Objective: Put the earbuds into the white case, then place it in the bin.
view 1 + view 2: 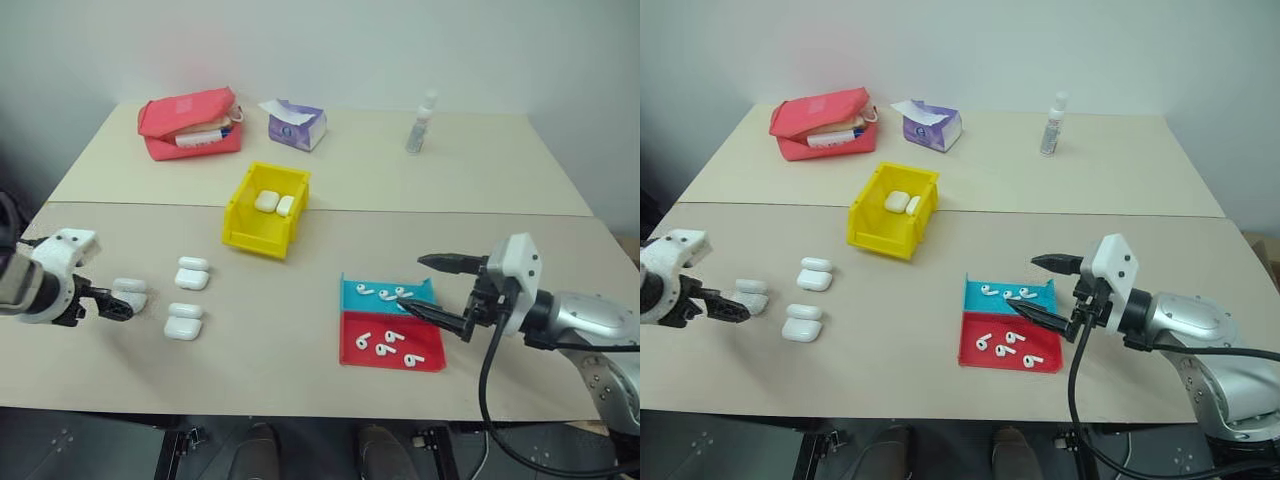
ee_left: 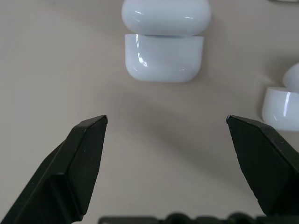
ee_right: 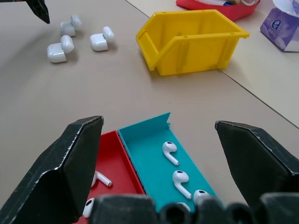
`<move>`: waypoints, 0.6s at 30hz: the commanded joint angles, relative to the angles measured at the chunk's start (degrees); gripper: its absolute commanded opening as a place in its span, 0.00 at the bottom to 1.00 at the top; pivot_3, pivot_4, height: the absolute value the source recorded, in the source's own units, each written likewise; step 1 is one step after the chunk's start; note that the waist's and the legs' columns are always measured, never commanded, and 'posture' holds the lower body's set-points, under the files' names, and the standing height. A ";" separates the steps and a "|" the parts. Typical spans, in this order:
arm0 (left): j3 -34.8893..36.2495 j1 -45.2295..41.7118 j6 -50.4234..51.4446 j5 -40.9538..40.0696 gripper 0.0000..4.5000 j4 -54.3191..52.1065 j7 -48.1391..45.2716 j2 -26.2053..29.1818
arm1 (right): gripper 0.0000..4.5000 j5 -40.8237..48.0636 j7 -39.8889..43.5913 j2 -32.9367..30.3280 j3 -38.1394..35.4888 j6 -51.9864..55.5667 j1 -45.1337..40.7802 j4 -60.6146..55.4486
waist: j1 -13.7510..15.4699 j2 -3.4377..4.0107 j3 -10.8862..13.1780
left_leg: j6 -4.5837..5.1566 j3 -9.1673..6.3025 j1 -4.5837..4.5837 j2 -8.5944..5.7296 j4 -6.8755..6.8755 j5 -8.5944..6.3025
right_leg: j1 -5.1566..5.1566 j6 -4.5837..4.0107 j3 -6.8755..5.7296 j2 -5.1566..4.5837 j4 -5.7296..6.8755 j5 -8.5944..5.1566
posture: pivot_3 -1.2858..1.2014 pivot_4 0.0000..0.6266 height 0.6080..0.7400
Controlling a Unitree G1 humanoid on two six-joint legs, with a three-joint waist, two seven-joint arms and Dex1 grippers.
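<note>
Three white cases lie with lids open on the left of the table; the leftmost (image 1: 130, 292) sits just beyond my left gripper (image 1: 113, 307). That gripper points down, open and empty, with the case (image 2: 163, 44) a short way ahead of its fingertips, apart from them. White earbuds lie in a teal tray (image 1: 385, 293) and in a red tray (image 1: 387, 346) at the right. My right gripper (image 1: 411, 285) hovers open and empty over the teal tray's earbuds (image 3: 170, 153). The yellow bin (image 1: 253, 241) stands mid-table with two white cases inside.
A red pouch (image 1: 190, 123), a purple tissue pack (image 1: 295, 126) and a small spray bottle (image 1: 422, 122) stand on the far table. A seam runs between the two tabletops behind the bin. The other two cases (image 1: 193, 272) (image 1: 184, 322) lie right of my left gripper.
</note>
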 commanded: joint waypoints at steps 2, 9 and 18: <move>-3.93 -4.53 -3.22 8.83 0.98 4.71 -4.27 -2.74 | 1.00 1.35 -0.60 -0.96 -2.75 0.46 -0.52 -2.27 | 0.11 -0.01 0.00 | 0.00 0.00 -0.01 0.00 0.00 0.00 | -0.01 0.00 0.00 0.00 0.00 0.00 | 0.52 0.24 1.00; -6.71 -8.17 -6.08 17.25 0.98 11.09 -9.55 -6.99 | 1.00 1.73 -1.24 -1.25 -3.47 1.11 -0.36 -2.70 | 0.19 -0.01 -0.01 | 0.00 -0.01 -0.02 0.00 0.05 0.00 | 0.01 0.00 0.01 0.00 0.01 0.00 | 0.52 0.24 1.00; -8.28 -8.09 -9.05 24.31 0.98 14.56 -15.16 -10.58 | 1.00 1.88 -1.46 -1.15 -3.59 0.92 -0.03 -2.84 | 0.35 -0.01 -0.01 | 0.01 -0.04 0.00 0.00 0.09 0.01 | 0.05 0.01 -0.01 0.00 0.06 0.00 | 0.52 0.24 1.00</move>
